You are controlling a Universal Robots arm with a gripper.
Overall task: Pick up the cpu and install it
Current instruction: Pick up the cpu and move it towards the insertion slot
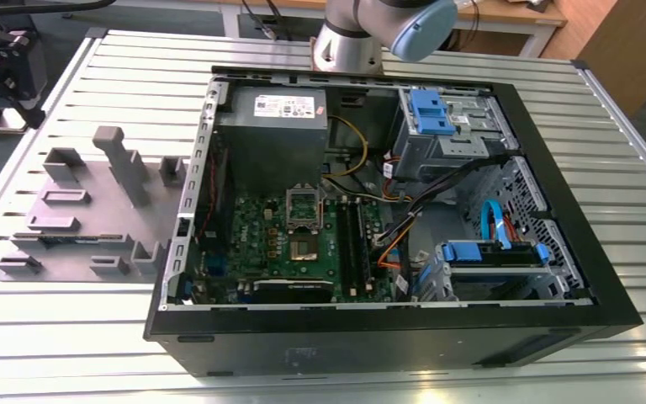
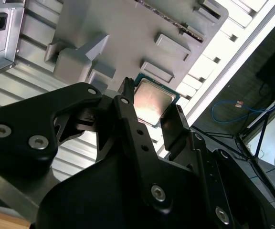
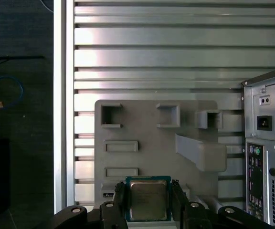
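Observation:
The cpu [image 3: 148, 200], a small silvery square with a thin green edge, sits between my gripper's [image 3: 148, 192] two black fingers, which press on its opposite sides. It hangs well above the lilac-grey holder plate [image 3: 147, 126]. In the second wrist view the cpu [image 2: 153, 101] is clamped by the same gripper [image 2: 152, 106], with the holder plate [image 2: 128, 28] far behind it. In the exterior view the open cpu socket [image 1: 304, 247] lies on the green motherboard inside the case, its dark metal frame [image 1: 304, 204] swung up.
The open black computer case [image 1: 548, 252] lies on the slatted metal table [image 1: 132, 67], with a grey power-supply box [image 1: 278, 114], blue drive bays [image 1: 430, 114] and cables inside. The holder plate [image 1: 76, 219] with upright blocks sits at the exterior view's left. The arm [image 1: 373, 34] rises behind the case.

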